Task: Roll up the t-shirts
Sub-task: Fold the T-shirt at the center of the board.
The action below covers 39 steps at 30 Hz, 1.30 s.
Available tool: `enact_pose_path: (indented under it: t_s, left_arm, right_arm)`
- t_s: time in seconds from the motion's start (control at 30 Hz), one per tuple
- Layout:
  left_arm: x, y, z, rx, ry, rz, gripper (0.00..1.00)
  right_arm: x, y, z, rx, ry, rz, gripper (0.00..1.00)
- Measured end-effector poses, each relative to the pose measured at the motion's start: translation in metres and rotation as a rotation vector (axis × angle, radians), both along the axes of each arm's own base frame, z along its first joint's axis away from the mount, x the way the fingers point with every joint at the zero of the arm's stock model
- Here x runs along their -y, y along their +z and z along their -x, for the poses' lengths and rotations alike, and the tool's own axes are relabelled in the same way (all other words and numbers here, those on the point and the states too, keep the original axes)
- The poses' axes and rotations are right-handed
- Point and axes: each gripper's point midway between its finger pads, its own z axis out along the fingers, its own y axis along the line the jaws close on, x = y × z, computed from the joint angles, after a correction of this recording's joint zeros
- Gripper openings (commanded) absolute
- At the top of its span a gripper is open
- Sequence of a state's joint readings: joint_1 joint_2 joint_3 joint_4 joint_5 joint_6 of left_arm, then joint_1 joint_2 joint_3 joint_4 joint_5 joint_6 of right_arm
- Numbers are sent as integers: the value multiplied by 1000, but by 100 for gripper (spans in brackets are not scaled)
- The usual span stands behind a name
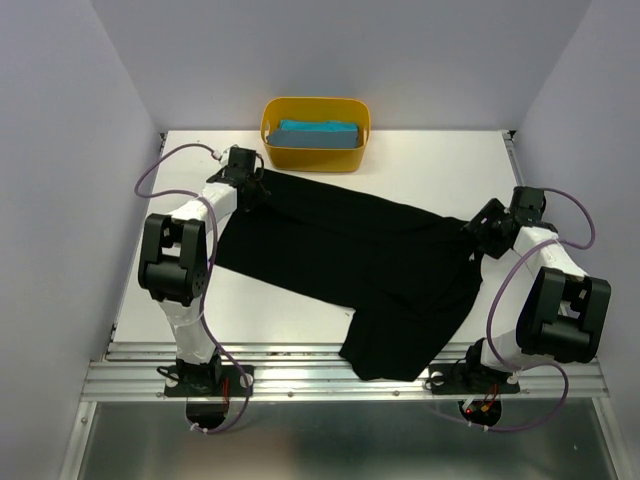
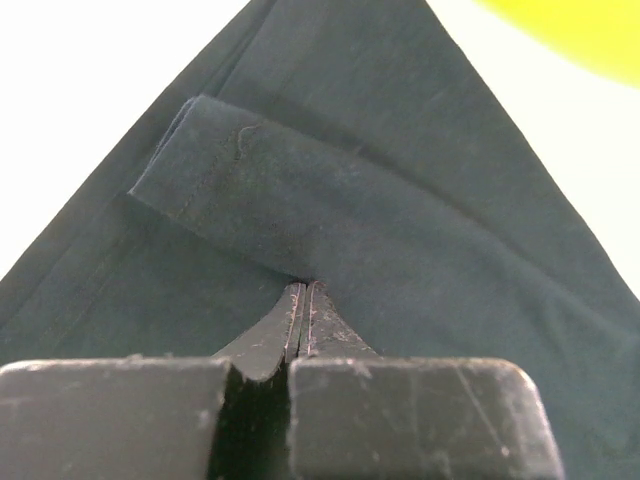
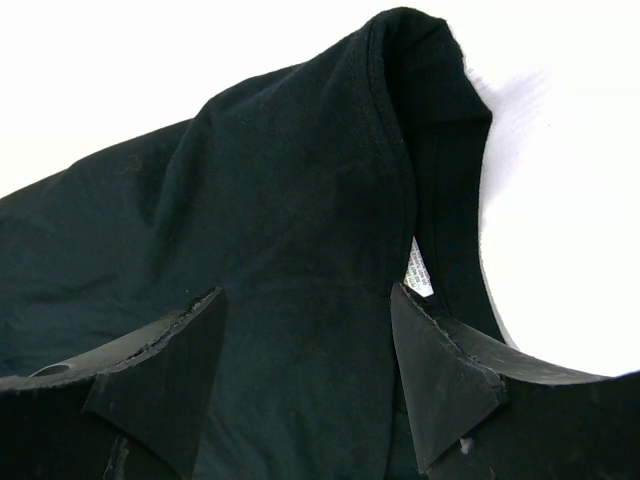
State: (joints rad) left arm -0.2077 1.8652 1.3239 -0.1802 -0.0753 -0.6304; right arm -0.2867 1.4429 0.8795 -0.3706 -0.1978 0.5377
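The black t-shirt point(image 1: 340, 250) lies spread aslant across the table, and its near end hangs over the front edge. My left gripper point(image 1: 257, 190) is at its far left corner. In the left wrist view it point(image 2: 305, 286) is shut, with its tips meeting a folded-over flap of the black cloth point(image 2: 400, 180). My right gripper point(image 1: 473, 233) is at the shirt's right edge. In the right wrist view it point(image 3: 305, 310) is open, straddling the cloth point(image 3: 280, 180) beside the collar and its white label point(image 3: 418, 272). The teal-blue t-shirt point(image 1: 318, 134) lies in the yellow tub.
The yellow tub point(image 1: 313, 158) stands at the back centre of the white table point(image 1: 430, 170), just beyond the left gripper; its edge shows in the left wrist view point(image 2: 580, 30). Walls close in the table on the left, right and back.
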Motion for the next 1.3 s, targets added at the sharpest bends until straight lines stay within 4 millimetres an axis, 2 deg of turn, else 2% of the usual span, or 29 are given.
enact_pose_path:
  t_s: [0.23, 0.4, 0.47, 0.5, 0.53, 0.57, 0.63, 0.83, 0.97, 1.0, 1.03, 1.17, 1.3]
  left_arm:
    - [-5, -31, 28, -99, -5, -16, 0]
    - [-5, -38, 35, -124, -9, -18, 0]
    - [-5, -38, 35, -123, -11, -20, 11]
    - [-6, -38, 35, -125, -13, -23, 15]
    - [-6, -38, 36, -128, -14, -27, 25]
    - [-7, -38, 36, -132, -16, -35, 29]
    - [-10, -37, 37, -136, -15, -50, 33]
    - [-17, -18, 28, -101, -2, -95, 35]
    - [-14, 6, 19, -46, -20, -91, 35]
    - [-10, 12, 15, -31, -36, -87, 35]
    - [-8, 16, 13, -22, -47, -83, 35]
    - [21, 29, -3, 24, -134, -57, 35]
    - [41, 13, -14, 6, -198, -38, 34]
  right_arm:
    - [1, 0, 0, -1, -1, 7, 72]
    - [1, 0, 1, -2, 0, 8, 73]
    - [1, 0, 2, -1, 2, 10, 74]
    - [1, 0, 3, -2, 3, 11, 79]
    - [1, 0, 4, -3, 3, 12, 81]
    - [0, 0, 5, -3, 5, 14, 84]
    - [0, 2, 7, -3, 6, 17, 85]
    - [-1, 13, 7, 27, 11, 23, 87]
    - [-17, 18, 12, 32, 52, 49, 87]
    - [-26, 18, 13, 25, 77, 71, 88]
    - [-45, 18, 14, 20, 130, 85, 87]
    - [-87, 6, 18, -12, 249, 72, 87]
    - [-88, -19, 24, -89, 233, 53, 88]
